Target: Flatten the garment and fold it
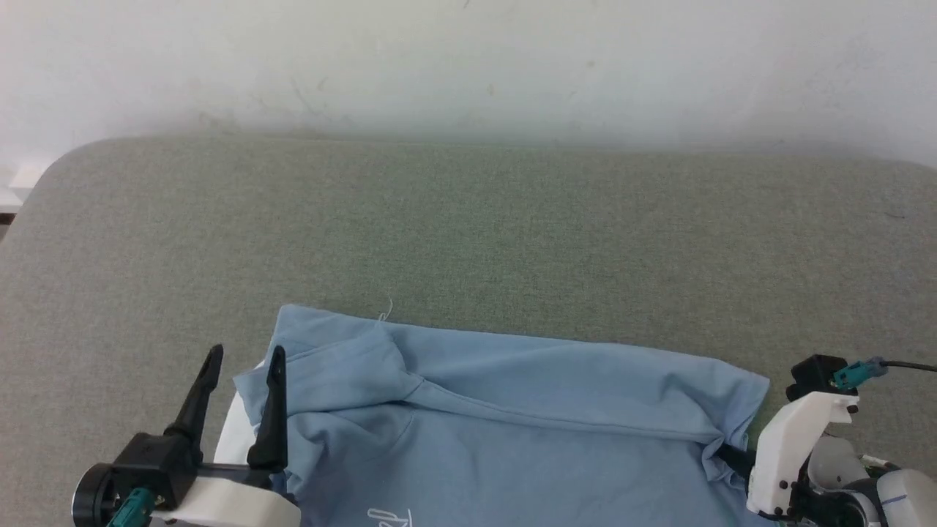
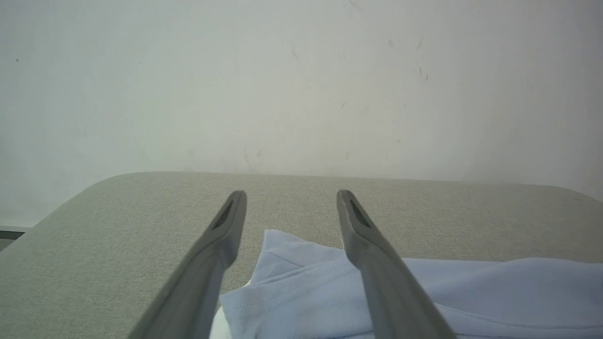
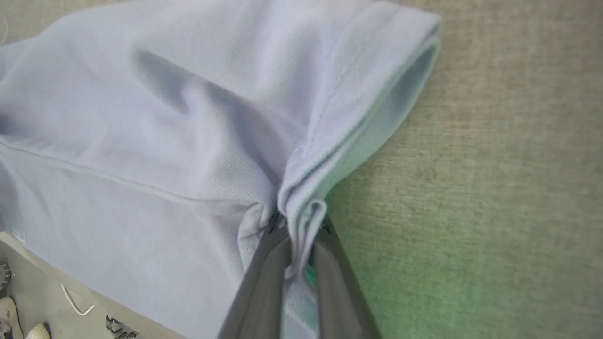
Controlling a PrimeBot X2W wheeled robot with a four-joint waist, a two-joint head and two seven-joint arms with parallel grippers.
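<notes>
Head view, garment (image 1: 512, 410): a light blue shirt is seen spread across the near part of the grey-green padded table (image 1: 468, 219), creased, with one long fold running from side to side.
Head view, white part: a white strip is seen at the shirt's left end, just beside the left gripper.
Head view, lettering (image 1: 388, 518): small white script is cut off by the bottom edge.
Head view, left gripper (image 1: 247, 353): the two dark fingers are spread wide, pointing away from the robot, with nothing between them. The inner finger is seen over the shirt's left edge. It does not touch the cloth.
Head view, right gripper (image 1: 726, 454): the fingers are pushed into a bunched corner at the shirt's right end.
Head view, wall (image 1: 468, 58): a pale, scuffed wall is seen behind the table.
Left wrist view, left gripper (image 2: 292, 195): the fingers are held far apart and nothing is gripped.
Left wrist view, garment (image 2: 306, 287): a folded blue corner is seen below and between the fingers, lying on the table.
Right wrist view, right gripper (image 3: 299, 235): the fingers are drawn nearly together and a gathered pleat of blue cloth is pinched between them.
Right wrist view, garment (image 3: 141, 117): the pinched cloth belongs to a hemmed sleeve whose open end is seen at the upper right, the rest lying rumpled to the left.
</notes>
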